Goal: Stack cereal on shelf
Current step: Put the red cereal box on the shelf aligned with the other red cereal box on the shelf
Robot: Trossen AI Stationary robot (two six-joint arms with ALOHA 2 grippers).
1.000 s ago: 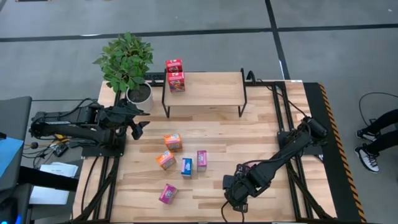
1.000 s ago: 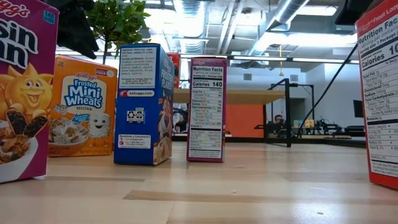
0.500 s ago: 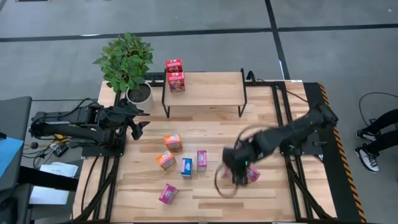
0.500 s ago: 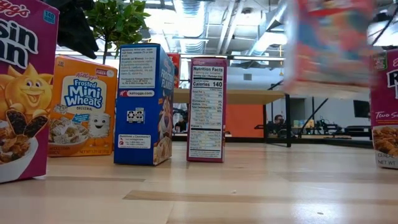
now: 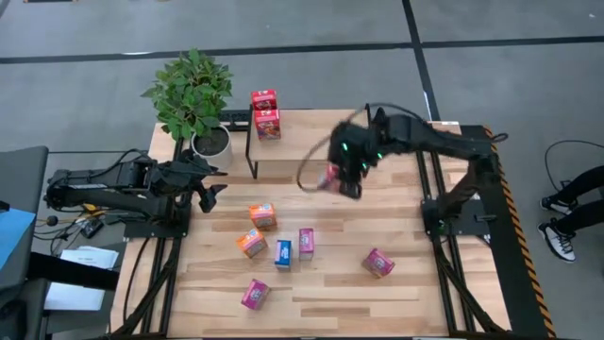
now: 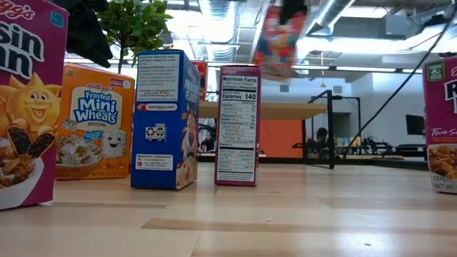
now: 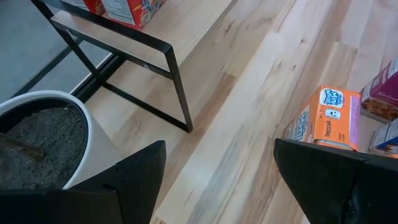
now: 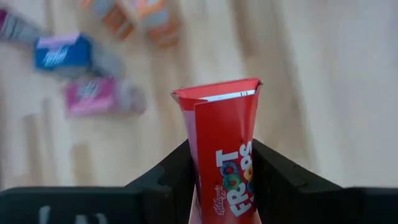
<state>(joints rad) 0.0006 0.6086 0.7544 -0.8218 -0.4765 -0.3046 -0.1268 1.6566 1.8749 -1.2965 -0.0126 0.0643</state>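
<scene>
Right claw (image 8: 221,163) pinches creased cardboard box (image 8: 225,149).

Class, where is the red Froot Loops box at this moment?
The red Froot Loops box is pinched in the right gripper, in the air by the shelf's front right edge in the high view.

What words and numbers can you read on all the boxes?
"Frosted Mini Wheats": orange box, low view.
"Nutrition Facts", "Calories 140": magenta box, side panel.
"kelloggs.com": blue box; its small print is too tiny.
"FROOT" then "OOPS", partly hidden: red box held in the right gripper.
Cut-off "sin", "n": big box at the edge.
Shelf boxes: unreadable.
</scene>
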